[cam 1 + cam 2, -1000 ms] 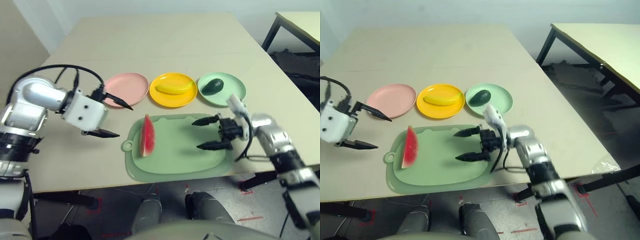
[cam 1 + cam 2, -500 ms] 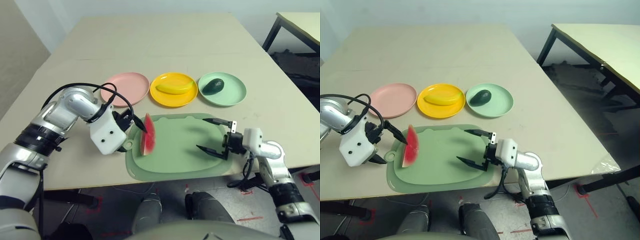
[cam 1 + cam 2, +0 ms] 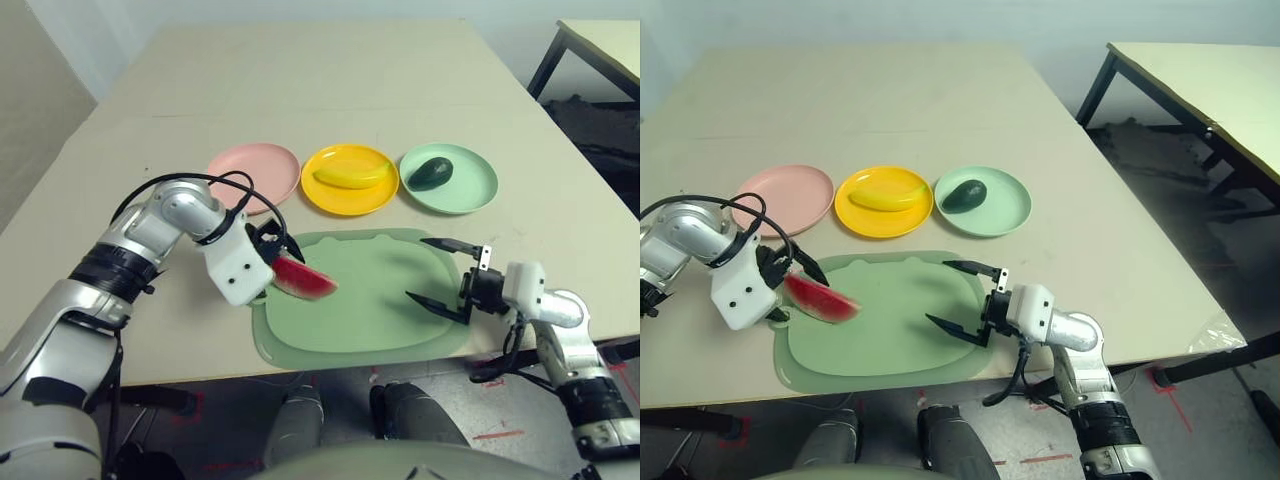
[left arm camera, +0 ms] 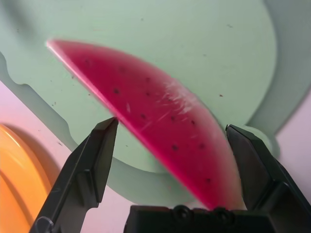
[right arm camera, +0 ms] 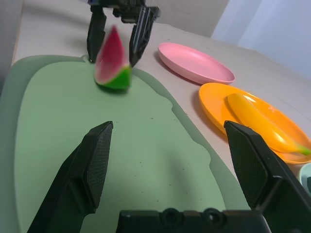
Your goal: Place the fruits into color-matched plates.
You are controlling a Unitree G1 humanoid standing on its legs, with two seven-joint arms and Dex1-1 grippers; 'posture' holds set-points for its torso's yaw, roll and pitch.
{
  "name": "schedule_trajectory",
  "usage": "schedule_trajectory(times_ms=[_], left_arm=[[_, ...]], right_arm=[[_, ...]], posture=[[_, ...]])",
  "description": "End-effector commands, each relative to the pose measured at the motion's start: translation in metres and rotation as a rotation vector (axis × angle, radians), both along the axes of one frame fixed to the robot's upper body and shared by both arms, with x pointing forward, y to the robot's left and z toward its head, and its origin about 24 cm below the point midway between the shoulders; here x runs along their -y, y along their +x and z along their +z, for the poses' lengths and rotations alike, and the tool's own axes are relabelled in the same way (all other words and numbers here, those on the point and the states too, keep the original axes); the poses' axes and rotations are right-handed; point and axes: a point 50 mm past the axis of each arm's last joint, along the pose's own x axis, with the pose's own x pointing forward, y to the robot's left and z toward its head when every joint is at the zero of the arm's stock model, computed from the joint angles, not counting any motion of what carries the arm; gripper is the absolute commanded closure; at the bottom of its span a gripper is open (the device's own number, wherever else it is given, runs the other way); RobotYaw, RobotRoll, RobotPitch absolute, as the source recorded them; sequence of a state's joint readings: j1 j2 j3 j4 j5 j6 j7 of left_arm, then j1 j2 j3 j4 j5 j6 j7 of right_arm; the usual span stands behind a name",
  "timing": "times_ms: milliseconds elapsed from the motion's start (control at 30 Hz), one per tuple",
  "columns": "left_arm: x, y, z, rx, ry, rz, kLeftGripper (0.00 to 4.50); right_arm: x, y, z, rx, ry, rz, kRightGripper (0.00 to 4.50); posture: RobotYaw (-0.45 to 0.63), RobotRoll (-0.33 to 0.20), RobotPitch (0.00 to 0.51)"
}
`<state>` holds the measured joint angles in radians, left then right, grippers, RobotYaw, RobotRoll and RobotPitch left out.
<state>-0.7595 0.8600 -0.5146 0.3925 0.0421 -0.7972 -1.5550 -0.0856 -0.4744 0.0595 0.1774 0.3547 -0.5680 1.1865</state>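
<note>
The red watermelon wedge (image 3: 302, 281) leans over at the left end of the green mat (image 3: 370, 315). My left gripper (image 3: 280, 264) is open around it. In the left wrist view the wedge (image 4: 160, 126) runs between the two spread fingers (image 4: 92, 165). The pink plate (image 3: 255, 165) is bare. The yellow plate (image 3: 350, 200) holds the banana (image 3: 350, 176). The avocado (image 3: 430, 173) lies in the mint green plate (image 3: 472, 186). My right gripper (image 3: 420, 268) is open and empty over the mat's right end.
The three plates stand in a row just behind the mat. The mat lies close to the table's front edge (image 3: 200, 370). A second table (image 3: 600, 45) stands at the back right. A black cable (image 3: 180, 182) loops over my left wrist.
My left gripper came in around the watermelon wedge, which tipped from upright to leaning right. My right gripper drew back to the mat's right end and stayed open.
</note>
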Motion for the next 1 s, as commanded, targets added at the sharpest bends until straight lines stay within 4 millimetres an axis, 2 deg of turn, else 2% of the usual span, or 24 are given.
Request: schedule_trajectory(times_ms=[33,200,533,833,933,1000], left_arm=[[0.003,0.001,-0.006,-0.019,0.017,0.027,0.0],[0.01,0.001,-0.008,-0.042,0.007,0.054,0.0],[0.01,0.001,-0.01,-0.104,0.044,0.123,0.0],[0.01,0.0,-0.016,-0.249,0.06,0.36,0.0],[0.012,0.001,-0.016,-0.243,0.065,0.385,0.45],[0.011,0.001,-0.016,-0.237,0.082,0.397,1.03]], right_arm=[[-0.001,-0.007,0.001,-0.009,0.006,0.006,0.04],[-0.001,-0.015,-0.001,-0.027,0.012,0.002,0.04],[-0.001,-0.017,-0.001,-0.034,0.016,-0.006,0.04],[-0.003,-0.025,0.0,-0.056,0.022,0.062,0.04],[-0.004,-0.024,0.001,-0.059,0.026,0.06,0.0],[-0.004,-0.024,0.001,-0.061,0.027,0.058,0.0]], posture=[[-0.05,0.0,0.115],[-0.05,0.0,0.118],[-0.05,0.0,0.117],[-0.05,0.0,0.118],[-0.05,0.0,0.118],[-0.05,0.0,0.118]])
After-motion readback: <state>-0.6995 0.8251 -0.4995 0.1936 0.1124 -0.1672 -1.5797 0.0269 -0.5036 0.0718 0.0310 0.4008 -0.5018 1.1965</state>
